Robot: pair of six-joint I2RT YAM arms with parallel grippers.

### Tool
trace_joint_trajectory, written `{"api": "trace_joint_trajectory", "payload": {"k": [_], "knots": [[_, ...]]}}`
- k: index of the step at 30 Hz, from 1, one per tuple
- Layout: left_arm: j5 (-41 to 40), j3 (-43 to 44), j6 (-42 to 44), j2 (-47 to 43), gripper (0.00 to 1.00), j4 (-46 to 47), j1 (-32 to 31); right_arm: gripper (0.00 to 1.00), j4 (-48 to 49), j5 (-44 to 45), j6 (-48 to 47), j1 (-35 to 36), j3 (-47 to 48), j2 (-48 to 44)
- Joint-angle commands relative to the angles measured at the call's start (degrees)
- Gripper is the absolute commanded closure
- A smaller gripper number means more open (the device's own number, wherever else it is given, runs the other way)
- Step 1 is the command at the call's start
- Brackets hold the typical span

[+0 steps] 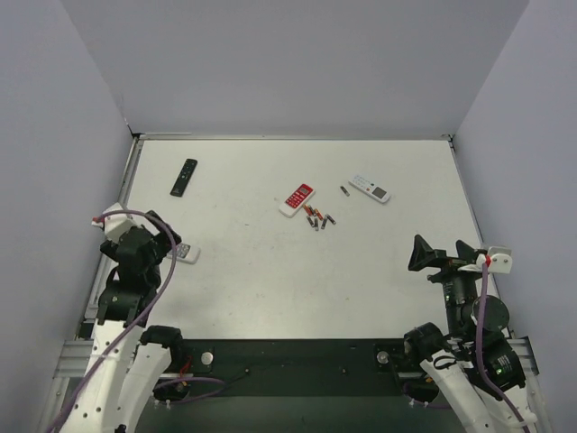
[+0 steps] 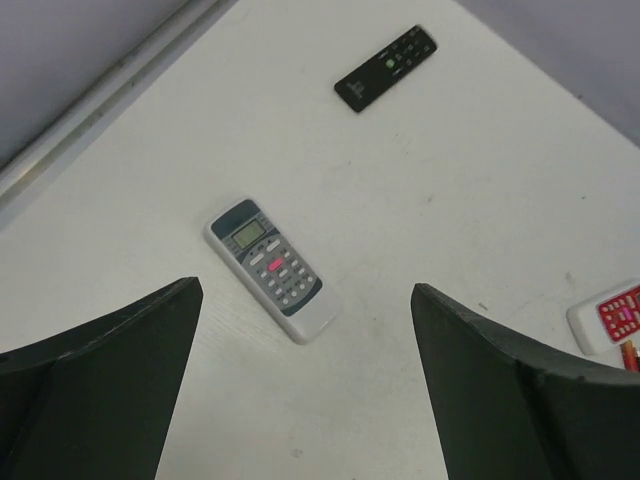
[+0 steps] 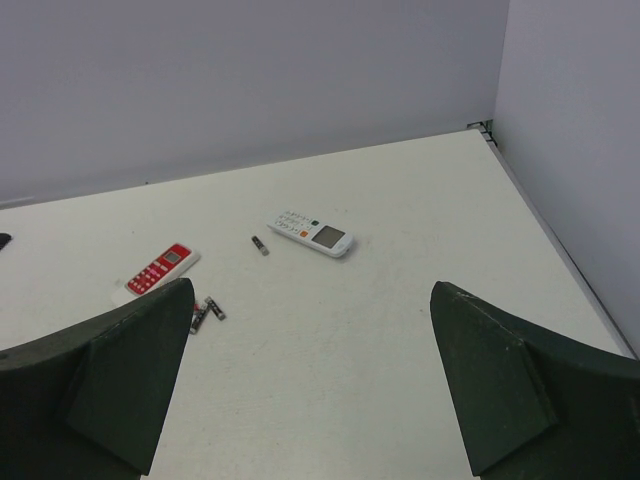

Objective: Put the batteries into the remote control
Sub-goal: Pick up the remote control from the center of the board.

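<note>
The white remote control with the grey button panel (image 2: 268,270) lies face up on the table near the left edge, and part of it shows in the top view (image 1: 187,253). My left gripper (image 2: 305,290) is open and empty well above the table. Several batteries (image 1: 317,217) lie in a small cluster mid-table beside the red-and-white remote, with one lone battery (image 1: 344,190) further back. They also show in the right wrist view (image 3: 207,313). My right gripper (image 1: 442,249) is open and empty at the near right (image 3: 310,288), far from them.
A red-and-white remote (image 1: 297,199) lies mid-table. A slim black remote (image 1: 184,177) lies at the back left. Another white remote with a screen (image 1: 370,188) lies at the back right. Grey walls enclose the table on three sides.
</note>
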Motion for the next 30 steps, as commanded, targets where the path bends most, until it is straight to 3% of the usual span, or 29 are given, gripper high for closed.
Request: {"api": "trace_joint_trajectory", "payload": {"k": [1, 7, 15, 30], "knots": [[-3.08, 5.09, -10.15, 11.2, 0.03, -11.02, 0.39, 0.0, 1.73, -0.54, 0.45, 1.57, -0.45, -1.7], [-4.22, 7.21, -17.62, 28.86, 0.03, -14.19, 0.65, 0.0, 1.73, -1.68, 0.98, 2.19, -0.45, -2.58], [-8.97, 17.93, -24.05, 50.93, 0.03, -20.08, 1.44, 0.0, 1.29, -0.63, -0.17, 2.89, -0.62, -3.81], [-5.19, 26.37, -29.76, 67.13, 0.03, -18.23, 4.08, 0.0, 1.29, -0.62, -0.52, 3.24, -0.89, -5.75]]}}
